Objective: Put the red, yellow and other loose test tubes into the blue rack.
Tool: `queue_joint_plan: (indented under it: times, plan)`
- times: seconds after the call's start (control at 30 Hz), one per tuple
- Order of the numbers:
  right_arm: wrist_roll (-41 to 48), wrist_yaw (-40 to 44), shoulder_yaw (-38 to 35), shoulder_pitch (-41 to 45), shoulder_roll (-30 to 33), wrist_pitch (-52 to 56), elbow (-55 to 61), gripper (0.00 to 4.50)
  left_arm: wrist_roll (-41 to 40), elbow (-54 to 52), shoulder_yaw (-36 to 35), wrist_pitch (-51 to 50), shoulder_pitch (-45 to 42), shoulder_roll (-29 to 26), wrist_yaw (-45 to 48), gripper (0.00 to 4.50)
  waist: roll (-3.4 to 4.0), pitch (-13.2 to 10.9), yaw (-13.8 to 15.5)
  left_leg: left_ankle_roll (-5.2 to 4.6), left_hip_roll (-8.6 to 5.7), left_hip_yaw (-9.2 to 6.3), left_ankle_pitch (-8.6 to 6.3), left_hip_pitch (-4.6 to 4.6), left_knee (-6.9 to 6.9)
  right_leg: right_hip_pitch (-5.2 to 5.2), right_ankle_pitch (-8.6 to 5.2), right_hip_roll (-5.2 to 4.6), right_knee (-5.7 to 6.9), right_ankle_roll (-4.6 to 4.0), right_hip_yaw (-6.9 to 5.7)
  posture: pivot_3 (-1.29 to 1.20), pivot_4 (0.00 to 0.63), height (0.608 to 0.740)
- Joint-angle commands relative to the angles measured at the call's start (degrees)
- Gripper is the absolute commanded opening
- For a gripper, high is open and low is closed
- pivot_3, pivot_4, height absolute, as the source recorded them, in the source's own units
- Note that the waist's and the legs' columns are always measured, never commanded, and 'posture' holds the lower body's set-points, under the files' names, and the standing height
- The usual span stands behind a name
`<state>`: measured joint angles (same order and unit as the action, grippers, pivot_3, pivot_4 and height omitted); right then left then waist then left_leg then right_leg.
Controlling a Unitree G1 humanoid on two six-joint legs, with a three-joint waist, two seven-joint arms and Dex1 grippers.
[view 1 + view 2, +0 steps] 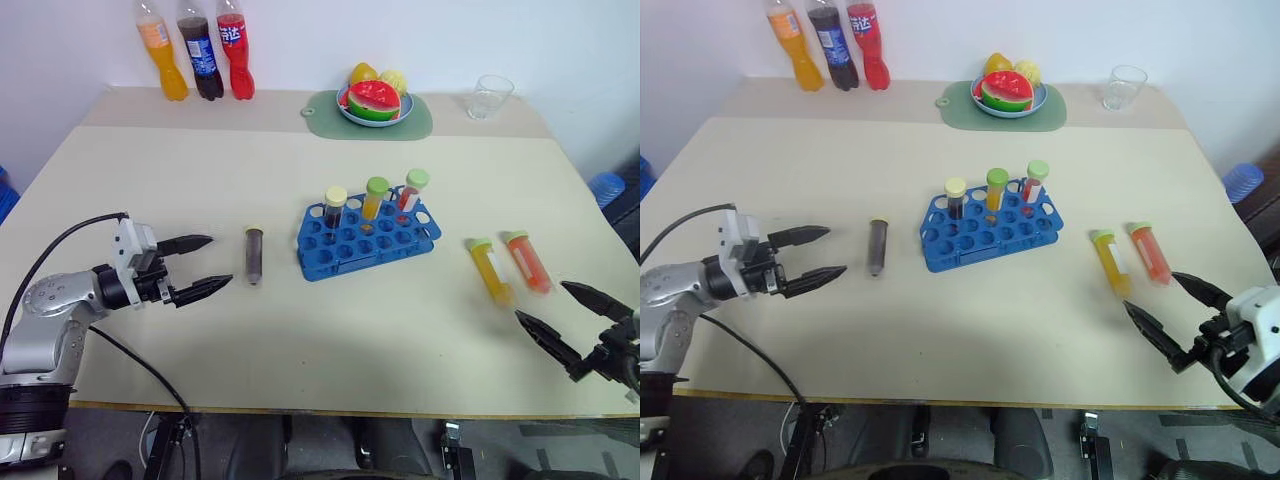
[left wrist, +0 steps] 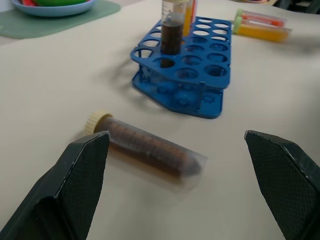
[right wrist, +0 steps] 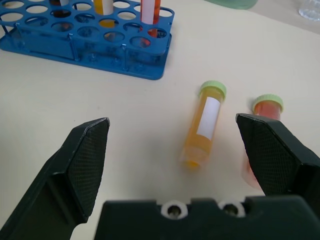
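Standing near the middle of the table, the blue rack serves as the reference for everything else. Three tubes already stand upright in its back row — a dark one with a pale yellow cap, a yellow-orange one with a green cap and a red one with a green cap.

Left of the rack, apart from it, the dark brown tube lies flat on the table, its pale cap pointing away from the robot. Further left of the rack, the left gripper hangs above the table with its two black fingers spread wide and nothing between them; it points toward the brown tube and stops short of it.

Right of the rack, well apart from it, the yellow-orange tube and the red tube lie side by side — green caps toward the far edge, the red one farther from the rack. Beyond them, nearer the table's front edge, the right gripper is likewise released, fingers wide, holding nothing, aimed at the pair.

Behind the rack sit a green mat with a fruit plate, a clear glass and three soda bottles.
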<state>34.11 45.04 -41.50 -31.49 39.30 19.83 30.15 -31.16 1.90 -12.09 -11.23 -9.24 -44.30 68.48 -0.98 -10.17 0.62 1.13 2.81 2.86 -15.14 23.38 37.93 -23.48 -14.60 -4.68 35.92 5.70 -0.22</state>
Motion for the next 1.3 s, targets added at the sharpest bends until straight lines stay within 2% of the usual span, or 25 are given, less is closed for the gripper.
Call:
queue_joint_plan:
  times: [0.03,0.4,0.53,0.63,0.77,0.9,1.0,1.1,1.3]
  plan:
    - [0.63,0.54,-2.43,0.45,0.92,0.06,0.74,4.50,0.15,-1.16,-0.50,-0.18,-0.51,-0.30,-0.28,4.44,0.00,0.00,0.01,0.00,0.00,0.00,0.00,0.00,0.00,0.00,0.00,0.00,0.00,0.00,0.00,0.00,0.150,0.740]
    - [0.41,0.48,-2.09,4.30,2.34,1.63,-0.58,4.50,-3.35,-5.76,-0.50,-3.78,-1.36,0.73,0.64,4.44,0.00,-0.01,0.03,0.00,-0.01,0.00,0.00,0.02,0.00,-0.01,0.00,-0.01,0.00,0.00,0.00,0.00,0.150,0.740]
    - [-0.80,-1.16,-0.40,9.61,4.86,3.28,-3.75,4.50,-3.54,-8.01,1.80,-4.07,-3.28,1.23,2.19,4.44,0.00,-0.01,0.02,0.00,-0.02,0.02,0.00,0.02,0.01,0.00,0.00,0.00,0.00,-0.01,0.00,0.00,0.150,0.740]
    - [-2.81,-3.20,2.16,15.90,8.00,5.81,-9.59,4.50,-3.43,-9.31,3.86,-4.35,-5.27,2.57,2.53,4.44,0.00,-0.01,-0.01,0.00,-0.05,0.04,0.00,0.02,0.04,0.01,0.02,-0.01,0.00,-0.03,0.00,0.00,0.150,0.740]
    - [-5.22,-4.86,7.33,25.41,15.10,14.31,-21.29,4.50,-0.55,-9.21,8.20,-2.22,-8.09,4.60,3.45,4.44,0.04,-0.04,-0.03,-0.02,-0.06,0.04,0.01,0.03,0.03,0.00,0.02,0.03,0.00,-0.03,0.01,0.00,0.150,0.740]
    - [-8.19,-3.33,16.93,37.33,22.40,22.17,-32.97,4.50,1.84,-6.16,10.73,0.09,-10.05,5.84,4.46,4.44,0.10,-0.07,-0.14,-0.04,-0.08,0.08,0.00,0.04,0.04,-0.04,0.02,0.05,0.02,-0.03,0.02,0.00,0.150,0.740]
    - [-9.60,-1.61,24.04,48.44,24.98,28.31,-41.72,4.50,1.67,-5.87,11.39,-0.19,-10.96,6.40,4.84,4.44,0.12,-0.09,-0.59,-0.05,-0.07,0.09,0.00,0.06,0.06,-0.10,0.02,0.07,0.06,-0.02,0.04,0.00,0.150,0.740]
    - [-13.38,3.13,33.32,62.38,25.85,32.07,-53.74,4.50,1.63,-6.52,12.04,-0.43,-11.41,6.67,5.23,4.44,0.16,-0.12,-1.31,-0.05,-0.07,0.07,0.00,0.11,0.05,-0.13,0.03,0.09,0.06,-0.02,0.04,0.00,0.150,0.740]
    - [-21.14,11.27,44.75,80.01,22.83,30.54,-72.69,4.50,1.84,-9.66,12.49,-0.42,-9.58,6.08,4.93,4.44,0.20,-0.14,-1.46,-0.08,-0.07,0.12,-0.01,0.23,0.00,-0.27,0.03,0.09,0.07,0.00,0.06,0.00,0.150,0.740]
